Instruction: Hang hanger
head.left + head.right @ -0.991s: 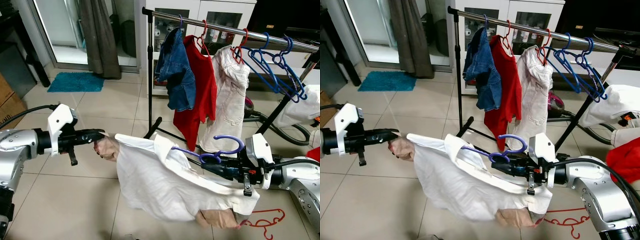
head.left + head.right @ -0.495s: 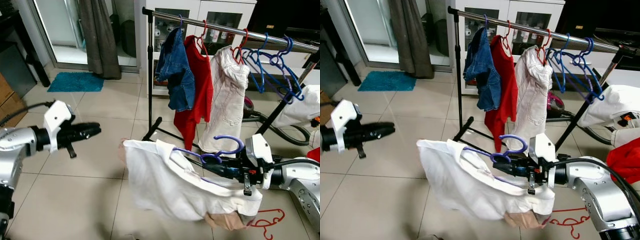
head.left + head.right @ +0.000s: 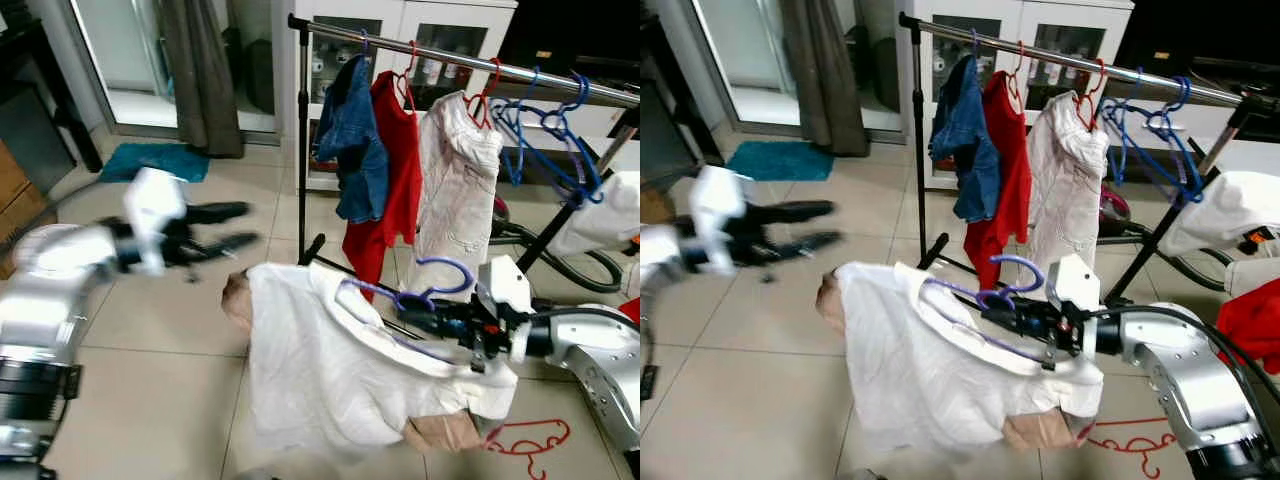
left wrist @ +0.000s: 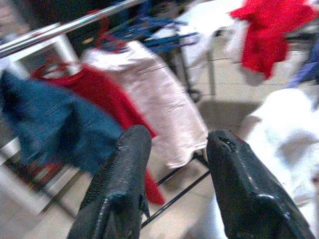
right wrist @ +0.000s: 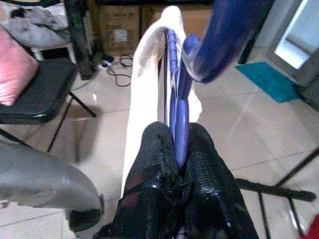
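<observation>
The purple hanger (image 3: 420, 292) carries a white shirt (image 3: 330, 370) and hangs in mid-air in front of the robot, below and well short of the clothes rail (image 3: 470, 62). The shirt's beige sleeves sag out, one at each side. The load is likely light but awkward: the plastic hanger is stiff and thin, while the shirt is soft, drapes freely and will probably swing with any quick move, and could slide off the hanger's shoulder if the hanger tips. The sensible place to hold it is the neck just under the hook, leaving the hook free to go over the rail.

That is about where the right end effector (image 5: 180, 149) has it: its two black fingers (image 5: 149, 159) are pressed together on the hanger's purple stem just below the curved hook, with the shirt collar running along behind.

The left end effector (image 3: 225, 228) is raised off to the robot's left, apart from the shirt, blurred in the head views. Its fingers (image 4: 124, 174) stand spread with a clear gap and hold nothing.

On the rail hang a denim jacket (image 3: 350, 150), a red top (image 3: 395, 160), a pale garment (image 3: 455, 180) and empty blue hangers (image 3: 550, 130). A red hanger (image 3: 525, 440) lies on the floor tiles (image 3: 150, 400).
</observation>
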Robot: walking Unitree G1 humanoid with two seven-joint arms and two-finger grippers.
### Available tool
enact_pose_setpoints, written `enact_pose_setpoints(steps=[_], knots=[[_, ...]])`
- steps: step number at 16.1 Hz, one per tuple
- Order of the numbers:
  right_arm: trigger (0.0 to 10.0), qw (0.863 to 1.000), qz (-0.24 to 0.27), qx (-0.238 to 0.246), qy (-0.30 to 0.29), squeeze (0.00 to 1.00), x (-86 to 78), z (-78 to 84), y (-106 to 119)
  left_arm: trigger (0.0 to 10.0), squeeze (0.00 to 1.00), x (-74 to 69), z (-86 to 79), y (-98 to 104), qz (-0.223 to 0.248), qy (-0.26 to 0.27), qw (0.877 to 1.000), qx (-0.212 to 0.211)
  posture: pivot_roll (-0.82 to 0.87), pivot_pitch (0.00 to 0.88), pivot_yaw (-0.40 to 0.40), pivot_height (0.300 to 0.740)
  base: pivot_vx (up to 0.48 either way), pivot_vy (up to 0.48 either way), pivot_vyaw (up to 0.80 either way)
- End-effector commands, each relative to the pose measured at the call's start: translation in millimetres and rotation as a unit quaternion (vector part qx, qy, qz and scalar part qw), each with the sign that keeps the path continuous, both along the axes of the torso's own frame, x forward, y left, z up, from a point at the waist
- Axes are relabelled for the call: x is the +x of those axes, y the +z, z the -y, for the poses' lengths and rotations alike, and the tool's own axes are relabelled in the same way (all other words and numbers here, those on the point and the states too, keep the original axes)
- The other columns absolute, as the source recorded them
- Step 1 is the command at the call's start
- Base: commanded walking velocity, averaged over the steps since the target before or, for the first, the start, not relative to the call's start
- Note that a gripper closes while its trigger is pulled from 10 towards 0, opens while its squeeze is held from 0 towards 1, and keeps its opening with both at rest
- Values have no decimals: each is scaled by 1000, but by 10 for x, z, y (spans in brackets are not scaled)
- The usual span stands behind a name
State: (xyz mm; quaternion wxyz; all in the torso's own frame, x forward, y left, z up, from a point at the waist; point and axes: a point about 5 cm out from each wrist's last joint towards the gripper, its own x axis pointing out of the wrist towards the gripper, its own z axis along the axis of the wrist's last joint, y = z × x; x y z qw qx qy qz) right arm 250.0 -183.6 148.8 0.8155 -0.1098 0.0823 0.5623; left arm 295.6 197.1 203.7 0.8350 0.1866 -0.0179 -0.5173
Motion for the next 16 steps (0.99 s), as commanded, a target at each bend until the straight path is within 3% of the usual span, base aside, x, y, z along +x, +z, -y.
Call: enact_pose_setpoints(steps=[1, 3, 6, 8, 9, 10, 11, 12, 14, 15, 16], knots=[[10000, 1000, 13, -6, -24, 0, 82, -20, 48, 10000, 1000, -18, 195, -89, 2, -22, 1000, 13, 46, 0, -8, 740, 0, 0, 0], [10000, 999, 14, -3, -48, 0, 135, -49, 50, 10000, 1000, -22, 453, -185, -8, -37, 999, -11, 44, 0, -10, 740, 0, 0, 0], [10000, 998, 12, -8, -67, 0, 165, -64, 45, 10000, 1000, -57, 573, -208, -23, -50, 998, -38, 33, 0, -5, 740, 0, 0, 0], [10000, 996, 14, -6, -93, 0, 215, -89, 70, 10000, 1000, -37, 691, -273, 4, -36, 999, -18, 29, 0, 0, 740, 0, 0, 0], [10000, 995, 14, -5, -99, 0, 220, -108, 76, 10000, 651, 2, 720, -315, 22, -4, 1000, -6, 29, 0, 3, 740, 0, 0, 0], [10000, 995, 14, -5, -102, 0, 219, -119, 76, 10000, 204, 21, 736, -349, 21, 25, 999, -5, 27, 0, 5, 740, 0, 0, 0], [10000, 994, 12, -5, -110, 0, 224, -127, 73, 10000, 0, 39, 747, -398, 9, 62, 998, 6, 29, 0, 6, 740, 0, 0, 0], [10000, 993, 13, -2, -116, 0, 232, -142, 77, 10000, 0, 83, 744, -430, -11, 116, 993, -6, 30, 0, 6, 740, 0, 0, 0], [10000, 993, 12, 3, -119, 0, 233, -167, 88, 10000, 0, 132, 746, -455, -37, 172, 984, -38, 34, 0, 3, 740, 0, 0, 0], [10000, 993, 12, 4, -117, 0, 226, -194, 93, 3412, 0, 164, 758, -481, -57, 196, 976, -72, 35, 0, -1, 740, 0, 0, 0], [10000, 993, 12, 5, -116, 0, 224, -204, 94, 2078, 0, 172, 773, -491, -67, 201, 973, -87, 35, 0, -1, 740, 0, 0, 0]])
